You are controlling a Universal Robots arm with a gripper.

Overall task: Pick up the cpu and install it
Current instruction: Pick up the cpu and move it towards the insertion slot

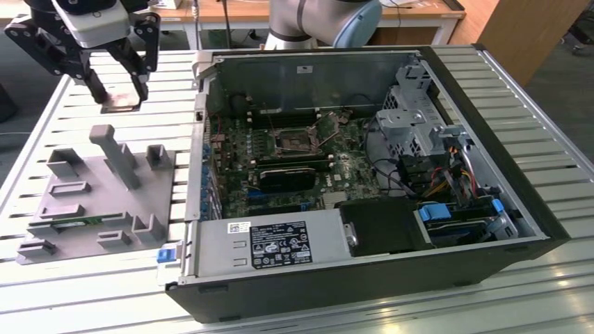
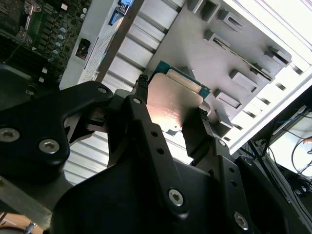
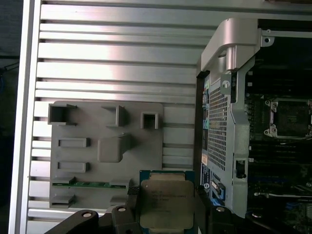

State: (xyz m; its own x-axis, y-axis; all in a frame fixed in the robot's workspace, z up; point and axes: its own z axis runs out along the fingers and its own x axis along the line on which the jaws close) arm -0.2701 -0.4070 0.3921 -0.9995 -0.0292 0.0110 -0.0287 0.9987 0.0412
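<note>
CPU [image 3: 166,202], the small flat square chip with a silver-grey metal top and thin green rim, is pinched by two opposite edges between the fingers of your black hand [image 1: 121,101]. Both wrist views show it lying flat, metal side toward the cameras. You are holding it in the air, clear of the slatted aluminium worktop [image 1: 55,111].

Below it lies the grey moulded plastic fixture plate [image 3: 97,122], with a long narrow green memory stick [image 3: 90,184] in one of its slots. At the exterior view's right of the hand lies the open black computer case [image 1: 371,278]. The square processor socket [image 1: 299,141] sits on the green motherboard inside, well apart from the chip.

I judge the pick-up done and the carry across to be the step in hand. Seating it calls for a level chip, squared to the socket and lowered without sideways push. I cannot tell the chip's orientation marks from here, so check them first.
</note>
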